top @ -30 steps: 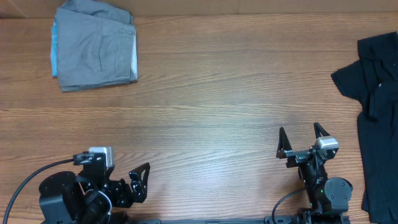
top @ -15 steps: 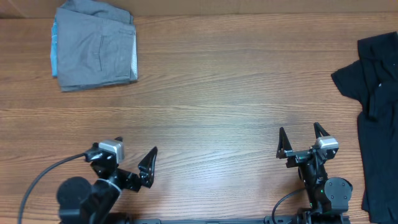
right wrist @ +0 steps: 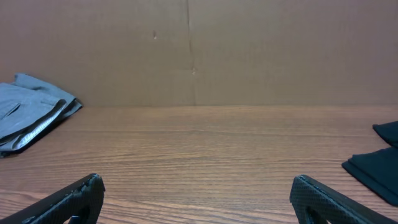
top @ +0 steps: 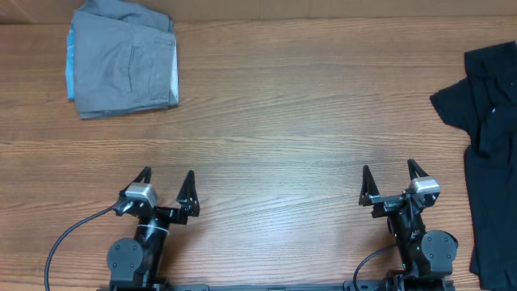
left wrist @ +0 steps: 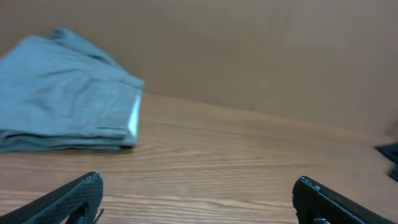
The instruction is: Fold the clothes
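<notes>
A folded grey garment [top: 123, 61] lies at the far left of the table; it also shows in the left wrist view [left wrist: 62, 112] and the right wrist view [right wrist: 31, 118]. An unfolded black garment [top: 491, 137] lies crumpled at the right edge, partly out of view; a corner shows in the right wrist view [right wrist: 376, 163]. My left gripper [top: 167, 179] is open and empty near the front left. My right gripper [top: 388, 174] is open and empty near the front right, left of the black garment.
A brown cardboard wall [right wrist: 199, 50] stands behind the far table edge. Bare wooden tabletop [top: 283, 121] lies between the two garments. Cables trail from both arm bases at the front edge.
My left arm has swung round from lying sideways to pointing straight ahead, its gripper now facing the far side. The right arm has not moved.
</notes>
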{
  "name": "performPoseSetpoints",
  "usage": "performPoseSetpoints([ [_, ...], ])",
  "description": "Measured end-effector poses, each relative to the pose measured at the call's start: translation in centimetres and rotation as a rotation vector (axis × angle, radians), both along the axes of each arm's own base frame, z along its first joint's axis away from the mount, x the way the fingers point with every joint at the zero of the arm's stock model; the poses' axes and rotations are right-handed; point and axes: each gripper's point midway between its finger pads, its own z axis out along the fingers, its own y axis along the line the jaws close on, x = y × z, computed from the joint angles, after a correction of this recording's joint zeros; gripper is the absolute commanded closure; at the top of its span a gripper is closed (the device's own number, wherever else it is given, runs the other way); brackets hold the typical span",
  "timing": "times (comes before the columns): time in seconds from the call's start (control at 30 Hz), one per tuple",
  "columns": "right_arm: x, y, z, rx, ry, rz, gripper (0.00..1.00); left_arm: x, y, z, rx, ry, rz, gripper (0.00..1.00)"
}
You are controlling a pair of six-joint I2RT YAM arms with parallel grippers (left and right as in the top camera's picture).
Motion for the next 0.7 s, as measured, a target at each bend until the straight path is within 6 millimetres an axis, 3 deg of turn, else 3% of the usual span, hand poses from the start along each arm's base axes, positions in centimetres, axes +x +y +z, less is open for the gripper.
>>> performPoseSetpoints([
  [0.23, 0.0, 0.0, 0.0, 0.000, 0.000, 0.000, 0.00, 0.3, 1.7, -2.2, 0.016, 0.058, 0.105, 0.00],
  [0.7, 0.0, -0.1, 0.0, 0.000, 0.000, -0.003, 0.00, 0.3, 2.7, -2.2, 0.043, 0.057, 0.154, 0.00],
])
